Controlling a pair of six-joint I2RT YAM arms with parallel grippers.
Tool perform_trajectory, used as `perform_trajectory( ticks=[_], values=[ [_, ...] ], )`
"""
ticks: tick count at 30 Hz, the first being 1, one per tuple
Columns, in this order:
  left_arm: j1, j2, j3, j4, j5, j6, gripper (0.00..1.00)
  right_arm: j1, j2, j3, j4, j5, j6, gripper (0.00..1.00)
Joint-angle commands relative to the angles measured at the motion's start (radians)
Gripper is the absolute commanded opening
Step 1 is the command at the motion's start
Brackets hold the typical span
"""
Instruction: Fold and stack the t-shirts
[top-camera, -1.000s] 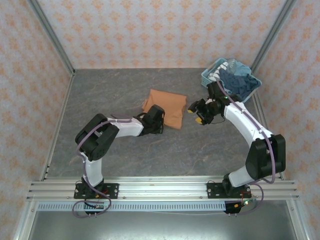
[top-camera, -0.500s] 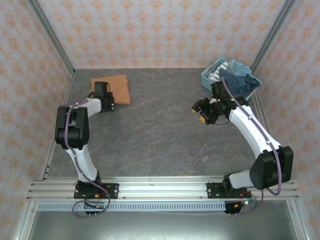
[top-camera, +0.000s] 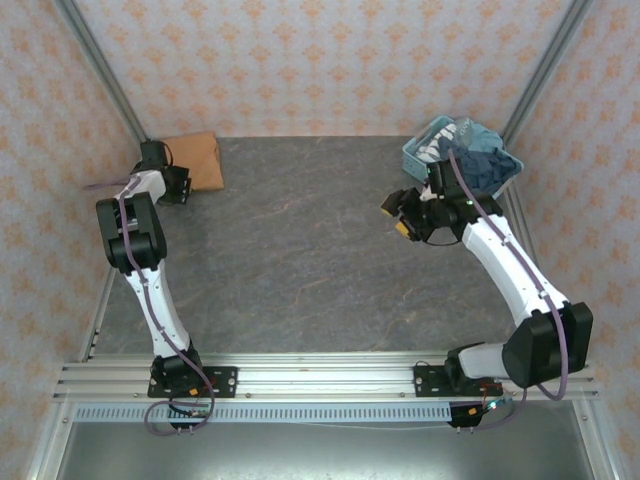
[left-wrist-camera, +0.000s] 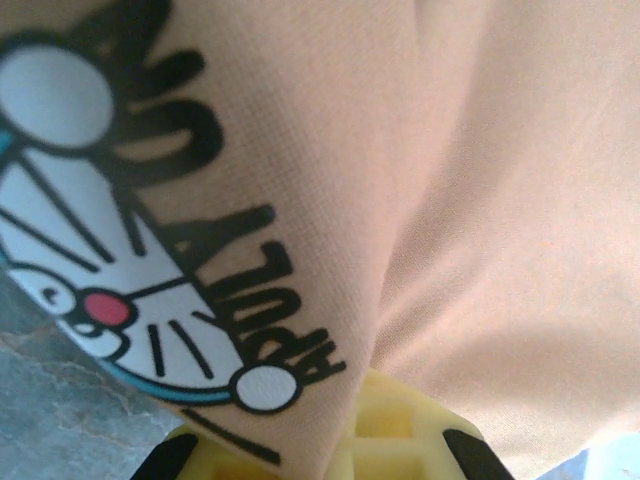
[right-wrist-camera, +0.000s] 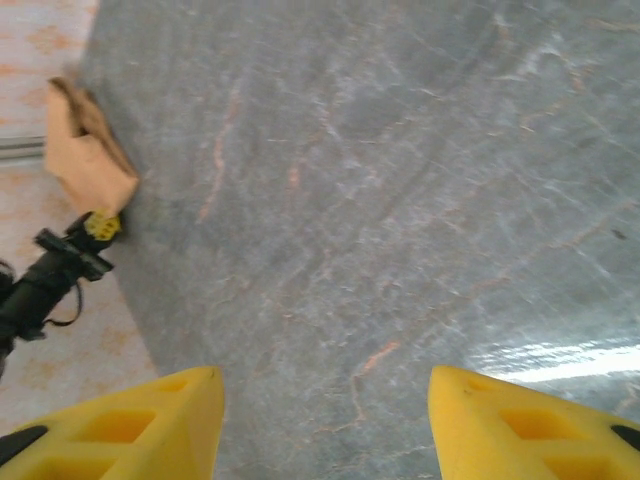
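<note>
The left gripper (top-camera: 178, 182) pinched the folded orange-tan cartoon-print cloth t-shirt (top-camera: 200, 158) well to the left of the light-blue plastic lattice basket (top-camera: 412, 158), probably to start the stack clear of it, while the right gripper (top-camera: 397, 216) hung wide apart and empty just beside that basket.

This is a robotics lab test cell, dressed to look faintly domestic. Bare aluminium posts (top-camera: 100, 65) frame three walls (top-camera: 330, 60), flat panels printed with a peach wallpaper pattern, which close in a grey marble-look surface (top-camera: 300, 260). Along the near edge run slotted aluminium rails (top-camera: 320, 378). Two white-and-black robot arms are bolted to them, the left arm (top-camera: 155, 300) and the right arm (top-camera: 500, 260), with loose cables (top-camera: 150, 420) looping beneath. The homely props are a light-blue lattice basket (top-camera: 413, 155) heaped with t-shirts (top-camera: 485, 165) and an orange t-shirt (top-camera: 198, 155) in the far left corner.
</note>
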Motion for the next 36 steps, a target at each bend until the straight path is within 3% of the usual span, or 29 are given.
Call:
perform_trajectory(
  ticks=[1, 12, 16, 20, 22, 26, 27, 31, 34, 36],
  values=[
    [0.007, 0.026, 0.063, -0.179, -0.006, 0.168, 0.05, -0.005, -0.014, 0.003, 0.076, -0.031, -0.005, 0.56],
    [0.046, -0.022, -0.016, -0.201, -0.033, 0.245, 0.07, 0.004, 0.063, 0.057, 0.086, -0.061, -0.025, 0.56],
    [0.036, -0.073, -0.001, -0.187, -0.01, 0.252, 0.36, 0.011, 0.032, 0.038, 0.181, -0.113, -0.022, 0.57],
    [0.018, -0.233, -0.043, -0.18, -0.04, 0.276, 0.64, 0.012, -0.087, -0.021, 0.372, -0.095, 0.007, 0.61],
    [0.013, -0.345, -0.1, -0.167, -0.037, 0.276, 0.99, 0.012, -0.138, -0.057, 0.465, -0.055, 0.018, 0.66],
    [-0.039, -0.611, -0.206, -0.2, -0.061, 0.3, 1.0, 0.011, -0.205, -0.074, 0.522, 0.001, 0.022, 0.81],
    [-0.061, -0.662, -0.224, -0.22, -0.08, 0.305, 1.0, 0.012, -0.208, -0.061, 0.495, 0.003, 0.011, 0.98],
    [-0.18, -0.887, -0.319, -0.323, -0.227, 0.295, 1.0, 0.002, -0.199, 0.064, 0.183, 0.117, -0.062, 0.99],
    [-0.271, -1.054, -0.458, -0.331, -0.338, 0.228, 1.0, -0.005, -0.223, 0.073, 0.121, 0.111, -0.153, 0.99],
    [-0.315, -1.157, -0.543, -0.364, -0.403, 0.19, 1.0, -0.006, -0.26, 0.068, 0.055, 0.204, -0.178, 0.99]
  ],
)
